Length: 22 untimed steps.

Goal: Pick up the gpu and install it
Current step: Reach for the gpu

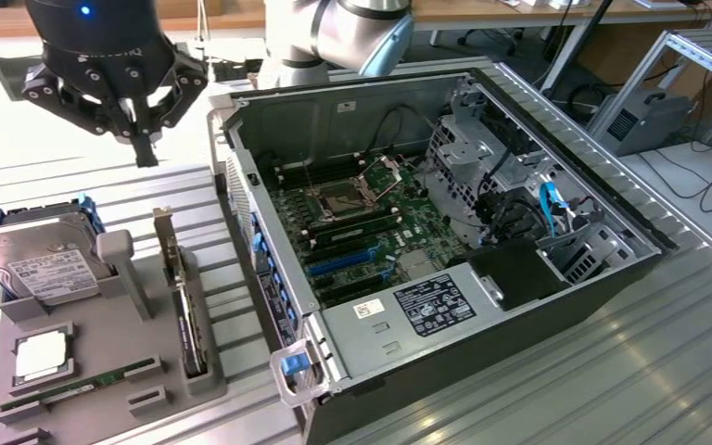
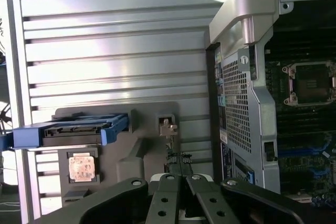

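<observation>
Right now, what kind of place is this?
Probably a robotics lab or workshop: a robot arm at a ribbed metal table, an opened computer case, and a gray tray of computer parts.

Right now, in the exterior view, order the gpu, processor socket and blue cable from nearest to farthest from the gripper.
1. gpu, upright in the grey tray below the gripper.
2. processor socket, mid-case.
3. blue cable, toward the exterior view's right.

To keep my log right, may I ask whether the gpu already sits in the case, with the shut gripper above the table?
Not quite: the exterior view shows the gpu standing on edge in the grey tray beside the case. The shut gripper is indeed above the table.
</observation>
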Tool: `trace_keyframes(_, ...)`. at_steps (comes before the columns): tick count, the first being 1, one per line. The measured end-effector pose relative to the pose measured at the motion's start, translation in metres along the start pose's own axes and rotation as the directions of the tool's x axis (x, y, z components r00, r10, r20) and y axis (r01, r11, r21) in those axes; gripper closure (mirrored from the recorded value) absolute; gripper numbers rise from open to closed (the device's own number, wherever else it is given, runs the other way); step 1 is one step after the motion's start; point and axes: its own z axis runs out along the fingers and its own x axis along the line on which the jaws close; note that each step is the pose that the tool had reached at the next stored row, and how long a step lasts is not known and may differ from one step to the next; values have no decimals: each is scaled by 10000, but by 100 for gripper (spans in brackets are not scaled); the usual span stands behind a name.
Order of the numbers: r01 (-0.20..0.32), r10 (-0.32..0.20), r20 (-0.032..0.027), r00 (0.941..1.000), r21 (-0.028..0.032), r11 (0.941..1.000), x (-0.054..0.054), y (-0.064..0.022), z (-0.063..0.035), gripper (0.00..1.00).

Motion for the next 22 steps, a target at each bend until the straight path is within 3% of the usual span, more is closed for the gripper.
trace_keyframes(22,0,0,2,10000,0,10000,211,-16,-6,89)
